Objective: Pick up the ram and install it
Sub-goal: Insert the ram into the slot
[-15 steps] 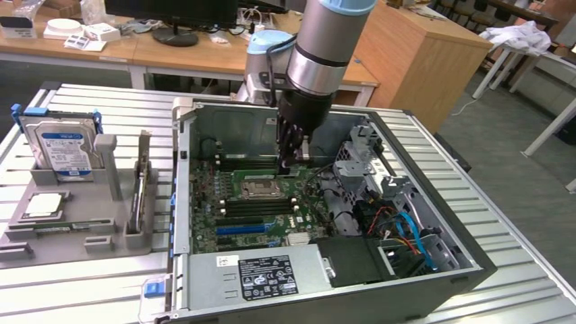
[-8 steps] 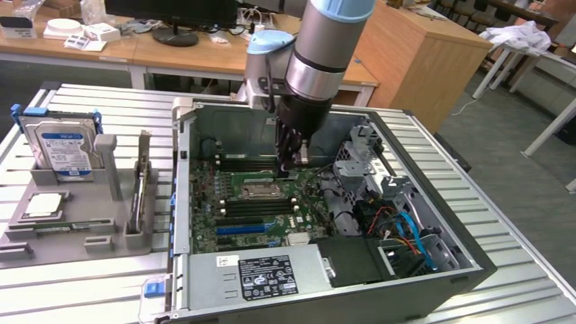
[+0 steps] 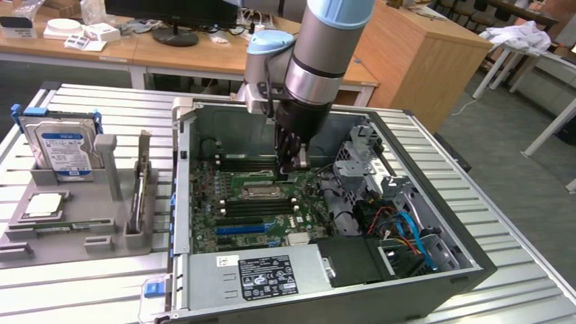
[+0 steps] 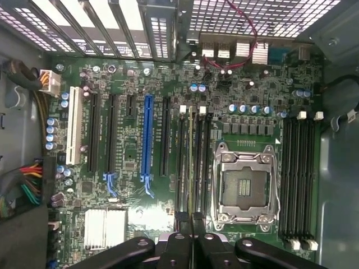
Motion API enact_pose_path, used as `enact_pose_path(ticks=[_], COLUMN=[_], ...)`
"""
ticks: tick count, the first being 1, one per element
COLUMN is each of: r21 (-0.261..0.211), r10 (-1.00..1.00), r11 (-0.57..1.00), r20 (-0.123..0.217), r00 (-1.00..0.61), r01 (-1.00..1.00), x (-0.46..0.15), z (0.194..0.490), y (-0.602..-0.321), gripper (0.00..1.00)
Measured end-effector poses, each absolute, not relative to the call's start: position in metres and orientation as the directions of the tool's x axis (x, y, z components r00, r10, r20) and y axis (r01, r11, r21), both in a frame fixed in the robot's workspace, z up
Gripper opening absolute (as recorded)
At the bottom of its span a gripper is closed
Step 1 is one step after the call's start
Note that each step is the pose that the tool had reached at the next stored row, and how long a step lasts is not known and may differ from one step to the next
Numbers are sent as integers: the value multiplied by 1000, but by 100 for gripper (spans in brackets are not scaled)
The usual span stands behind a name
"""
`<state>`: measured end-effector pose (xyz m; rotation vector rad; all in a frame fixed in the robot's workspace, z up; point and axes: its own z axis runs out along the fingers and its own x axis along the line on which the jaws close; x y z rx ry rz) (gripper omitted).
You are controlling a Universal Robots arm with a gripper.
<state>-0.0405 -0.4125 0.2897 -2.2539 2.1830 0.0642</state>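
Observation:
My gripper (image 3: pixel 290 169) reaches down into the open computer case (image 3: pixel 185 202), over the motherboard (image 3: pixel 234 223) just behind the processor socket (image 3: pixel 255 191). In the wrist view its black fingers (image 4: pixel 180 241) stand pressed together, and the gripper (image 4: pixel 190 221) is shut on the ram (image 4: pixel 190 162). The ram shows edge-on as a thin pale green line. It runs along the black memory slots (image 4: pixel 180 162) beside the processor socket (image 4: pixel 245 188). Whether the stick sits in a slot or just above it I cannot tell.
A grey tray (image 3: pixel 72 243) at the exterior view's left holds the blue-labelled hard drive (image 3: pixel 63 148) and a square silver processor chip (image 3: pixel 43 206). Inside the case are the power supply (image 3: pixel 261 273), a drive cage (image 3: pixel 360 158) and coloured cables (image 3: pixel 405 229). A second bank of slots (image 4: pixel 297 179) lies beyond the socket.

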Motion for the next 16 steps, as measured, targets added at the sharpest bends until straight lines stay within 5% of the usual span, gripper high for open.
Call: enact_pose_path(ticks=[16], r21=[26], r10=[-999], r11=[-31], r20=[-32], r00=[30], r01=[-999], x=[-41], z=[275], y=[-413], gripper=[12])
